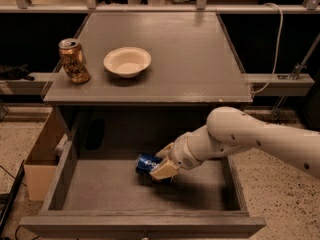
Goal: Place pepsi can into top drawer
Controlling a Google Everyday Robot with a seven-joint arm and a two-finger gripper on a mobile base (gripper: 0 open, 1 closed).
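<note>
gripper (158, 163): down inside the top drawer, a bit right of centre, in the back half. Its tan fingers (163, 171) are opening on either side of the pepsi can and don't grasp it.
pepsi can (146, 162): blue, tipped on its side, with its free end pointing left toward the drawer's middle. Only the left part shows; the fingers cover the rest.
can vs drawer floor: a shadow sits directly under the can. It looks like it's touching the floor, but I can't confirm that from this angle.
top drawer (125, 223): pulled well out from under the counter. Grey weathered wood, flat bottom, low side walls, thick front panel along the bottom of the view.
arm (250, 139): white, enters from the right edge and bulges at a rounded joint above the drawer's right wall. It then tapers down and left to the gripper.
counter (180, 59): grey top directly above the drawer, about the same width.
gold-brown can (74, 60): upright with a silver top, near the counter's front-left corner.
bowl (127, 61): white, right way up, just right of the gold-brown can and not touching it.
cardboard box (42, 154): on the floor left of the drawer, close to its left wall, with an open top.
cable (278, 39): white, drops down behind the counter's right side toward a grey rail.
floor (15, 139): light speckled surface on both sides of the cabinet.
</note>
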